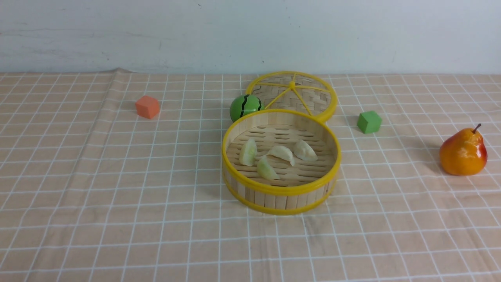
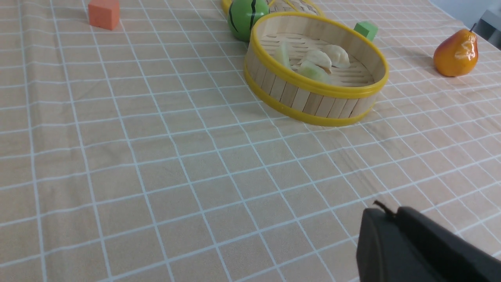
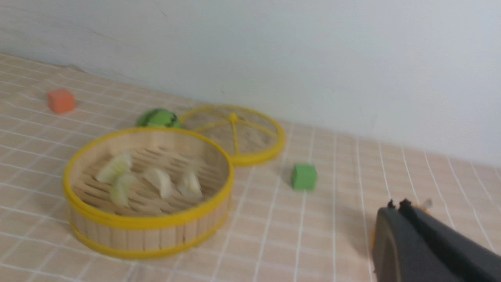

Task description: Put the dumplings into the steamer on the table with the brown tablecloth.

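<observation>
The steamer (image 1: 274, 200) stands on the brown tablecloth (image 1: 117, 176) at the middle of the table. Several pale dumplings (image 1: 282, 153) lie on its slatted floor, close together. The steamer (image 2: 313, 103) and the dumplings (image 2: 319, 58) also show in the left wrist view, and blurred in the right wrist view, steamer (image 3: 148, 235) and dumplings (image 3: 160, 182). My left gripper (image 2: 393, 213) is shut and empty, high over bare cloth well short of the steamer. My right gripper (image 3: 396, 205) is shut and empty, off to the steamer's right. Neither gripper shows in the front view.
The flat woven lid (image 1: 297, 98) lies behind the steamer, with a green striped ball (image 1: 245, 106) beside it. An orange cube (image 1: 148, 107) sits at the back left, a green cube (image 1: 369, 122) right of the lid, and an orange-red pear (image 1: 464, 152) at the far right.
</observation>
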`<state>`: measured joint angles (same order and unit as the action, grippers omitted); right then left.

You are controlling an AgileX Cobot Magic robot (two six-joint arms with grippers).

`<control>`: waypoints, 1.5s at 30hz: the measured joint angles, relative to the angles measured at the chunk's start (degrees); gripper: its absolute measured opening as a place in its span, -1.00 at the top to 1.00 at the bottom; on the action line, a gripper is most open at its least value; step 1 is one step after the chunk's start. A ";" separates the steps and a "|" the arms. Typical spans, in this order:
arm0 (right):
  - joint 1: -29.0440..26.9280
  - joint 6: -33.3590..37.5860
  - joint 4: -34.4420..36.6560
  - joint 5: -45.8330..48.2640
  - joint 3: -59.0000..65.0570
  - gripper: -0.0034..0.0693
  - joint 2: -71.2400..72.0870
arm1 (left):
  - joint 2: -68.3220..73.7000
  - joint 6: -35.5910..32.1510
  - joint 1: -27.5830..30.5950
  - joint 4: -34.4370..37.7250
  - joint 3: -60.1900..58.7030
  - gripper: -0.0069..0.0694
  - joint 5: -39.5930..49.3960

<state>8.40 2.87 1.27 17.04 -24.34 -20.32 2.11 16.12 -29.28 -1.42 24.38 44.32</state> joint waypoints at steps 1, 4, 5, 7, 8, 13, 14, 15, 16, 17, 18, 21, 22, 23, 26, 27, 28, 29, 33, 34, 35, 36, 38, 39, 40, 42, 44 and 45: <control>-4.13 -4.83 -1.27 0.36 6.19 0.96 4.95 | 0.00 0.05 0.00 0.00 0.00 0.72 0.00; -9.09 -10.00 -2.77 0.70 13.51 0.96 10.72 | 0.00 0.05 0.00 0.00 0.00 0.72 0.00; -10.39 -11.34 -3.17 0.93 16.12 0.96 12.89 | 0.00 0.05 0.00 0.00 0.00 0.72 0.00; -11.41 -12.44 -3.35 1.04 19.25 0.96 15.29 | 0.00 0.05 0.00 0.00 0.00 0.72 0.00; -11.95 -13.01 -3.42 1.57 21.75 0.96 17.82 | 0.00 0.05 0.00 0.00 0.00 0.71 0.00; -12.17 -13.42 -3.58 2.94 25.51 0.96 20.81 | 0.00 0.11 0.00 0.00 0.00 0.68 0.06; -12.02 -13.42 -3.58 3.18 25.51 0.96 20.83 | 0.00 0.11 0.00 0.00 0.00 0.68 0.06; -11.55 -13.42 -3.58 3.66 25.51 0.96 20.88 | 0.00 0.11 0.00 0.00 0.00 0.68 0.06; -11.55 -13.42 -3.58 3.66 25.51 0.96 20.88 | 0.00 0.11 0.00 0.00 0.00 0.68 0.06; -10.81 -13.42 -3.58 4.31 25.39 0.96 20.88 | 0.00 0.11 0.00 0.00 0.00 0.67 0.18; -10.41 -13.42 -3.58 4.59 25.33 0.96 20.88 | 0.00 0.11 0.00 0.00 0.00 0.67 0.18; -9.27 -13.42 -3.58 4.94 25.28 0.96 20.88 | -0.06 0.11 0.00 0.00 0.00 0.67 0.20; -9.20 -13.42 -3.58 4.94 25.28 0.96 20.88 | -0.06 0.11 0.00 0.00 0.00 0.67 0.20; -8.92 -13.42 -3.33 5.06 25.23 0.96 20.88 | -0.06 0.11 0.00 0.00 0.00 0.67 0.25; -8.86 -13.42 -2.86 5.10 25.23 0.96 20.88 | -0.06 0.11 0.00 0.00 0.00 0.66 0.25; -8.86 -13.42 -2.80 5.10 25.23 0.96 20.88 | -0.06 0.11 0.00 0.00 0.00 0.66 0.25; -8.86 -13.42 -2.79 5.10 25.23 0.95 20.88 | -0.06 0.11 0.00 0.00 0.00 0.66 0.25; -8.86 -13.42 -2.71 5.10 25.21 0.95 20.88 | -0.06 0.11 0.00 0.00 0.00 0.65 0.25; -8.86 -13.42 -2.67 5.15 25.21 0.95 20.88 | -0.06 0.11 0.00 0.00 0.00 0.63 0.25; -8.86 -13.42 -2.67 5.15 25.21 0.94 20.88 | -0.06 0.11 0.00 0.00 0.00 0.63 0.25; -8.86 -13.42 -2.67 5.15 25.21 0.94 20.88 | -0.06 0.11 0.00 0.00 0.00 0.63 0.25; -8.86 -13.42 -2.67 5.15 25.21 0.94 20.88 | -0.06 0.11 0.00 0.00 0.00 0.63 0.25; -8.86 -13.42 -2.67 5.15 25.21 0.93 20.88 | -0.06 0.11 0.00 0.00 0.00 0.63 0.25; -8.86 -13.42 -2.67 5.15 25.21 0.93 20.88 | -0.06 0.11 0.00 0.00 0.00 0.63 0.25; -8.86 -13.42 -2.67 5.15 25.21 0.93 20.88 | -0.06 0.11 0.00 0.00 0.00 0.63 0.25; -8.86 -13.42 -2.67 5.15 25.21 0.93 20.88 | -0.06 0.11 0.00 0.00 0.00 0.63 0.25; -8.86 -13.42 -2.67 5.15 25.21 0.92 20.88 | -0.06 0.11 0.00 0.00 0.00 0.63 0.31; -8.86 -13.42 -2.67 5.15 25.21 0.92 20.88 | -0.06 0.11 0.00 0.00 0.00 0.63 0.31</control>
<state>-0.46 -10.55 -1.40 22.19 0.87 0.56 2.05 16.23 -29.28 -1.42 24.38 44.63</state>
